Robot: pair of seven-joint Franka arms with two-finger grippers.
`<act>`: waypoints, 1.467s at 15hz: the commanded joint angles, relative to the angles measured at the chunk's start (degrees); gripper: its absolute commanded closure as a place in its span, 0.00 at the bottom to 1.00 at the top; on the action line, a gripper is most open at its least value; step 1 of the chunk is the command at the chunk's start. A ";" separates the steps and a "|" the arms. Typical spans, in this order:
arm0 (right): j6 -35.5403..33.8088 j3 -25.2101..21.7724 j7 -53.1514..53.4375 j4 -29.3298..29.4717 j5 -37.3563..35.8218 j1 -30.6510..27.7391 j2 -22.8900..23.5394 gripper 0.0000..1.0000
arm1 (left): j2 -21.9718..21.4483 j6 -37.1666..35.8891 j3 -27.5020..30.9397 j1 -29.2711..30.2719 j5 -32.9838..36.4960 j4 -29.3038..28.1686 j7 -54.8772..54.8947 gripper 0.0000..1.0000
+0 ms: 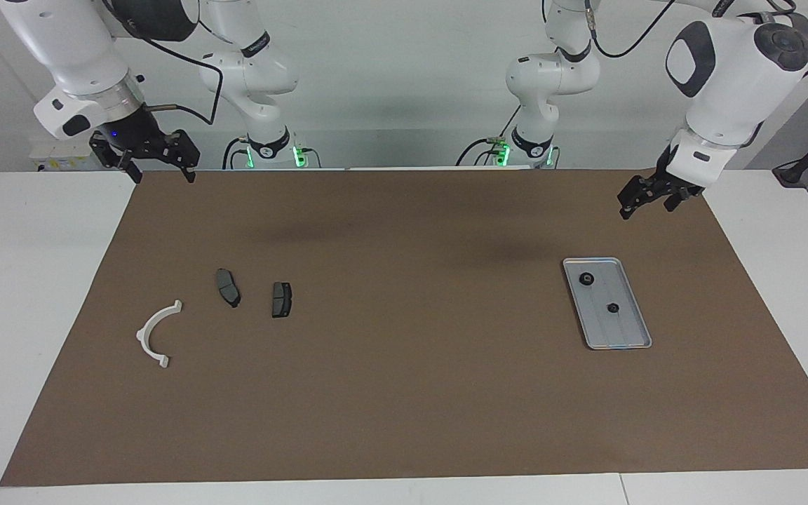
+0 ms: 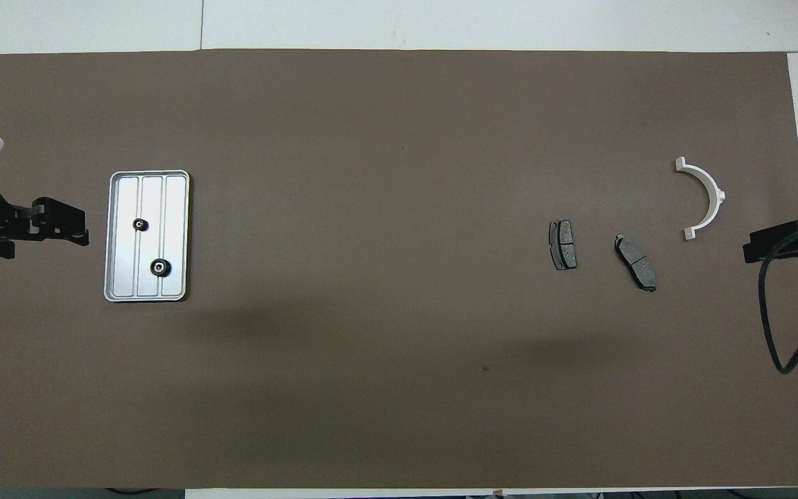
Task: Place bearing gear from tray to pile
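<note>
On the worktop: a brown mat is spread, and every part is laid on it.
Landmark: the tray, a silver ridged rectangle, is set toward the left arm's end of the worktop.
In the tray: two small dark bearing gears are seen, the larger gear in the part nearer the robots and the smaller gear about mid-tray, apart from each other.
Pile: it is placed well apart from the tray, toward the right arm's end; it is made up of one brake pad, a second brake pad beside it, and a white half-ring bracket lying farthest from the tray.
Left gripper: it is held in the air above the mat, off the tray's corner nearest the robots; nothing is held, and its fingers are parted wide.
Right gripper: it is raised over the mat's edge at the pile's end, well apart from the tray; its fingers are spread wide and nothing is held. This arm appears to be waiting.
Step in hand: judged to be the approach for the first pick; no gear is gripped yet.
Next move: the left gripper would need to be brought over one gear, lowered with its fingers parted either side of it, and closed without the tray's ridges or the other gear being caught.
</note>
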 commanded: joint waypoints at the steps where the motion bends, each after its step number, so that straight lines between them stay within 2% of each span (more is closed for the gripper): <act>1: 1.46 -0.08 -1.83 -1.50 0.90 -0.55 -1.26 0.00 | -1.17 6.75 0.35 0.25 -0.46 -5.87 0.38 0.00; 6: 1.46 -0.08 -1.65 -1.50 0.90 -0.46 -1.26 0.00 | 0.67 19.66 0.35 0.34 -0.55 -15.70 -0.06 0.00; 10: 1.46 -0.08 -1.65 -1.50 0.90 -0.46 -1.26 0.00 | 3.13 27.06 0.35 0.77 -0.55 -20.81 -0.15 0.00; 11: 1.46 -0.08 -1.74 -1.50 0.90 -0.46 -1.26 0.00 | 4.62 28.82 0.35 0.86 -0.55 -21.87 -0.23 0.06; 13: 1.46 -0.08 -1.74 -1.50 0.90 -0.46 -1.26 0.00 | 6.39 30.59 0.35 0.60 -0.55 -23.19 -1.89 0.10; 17: 1.46 -0.08 -1.66 -1.50 0.90 -0.55 -1.26 0.00 | 8.94 31.90 0.35 0.07 -0.46 -24.42 -2.87 0.26; 22: 1.46 -0.08 -1.65 -1.68 0.90 -0.55 -1.26 0.00 | 10.87 33.31 0.26 -0.28 -0.46 -24.43 -2.78 0.26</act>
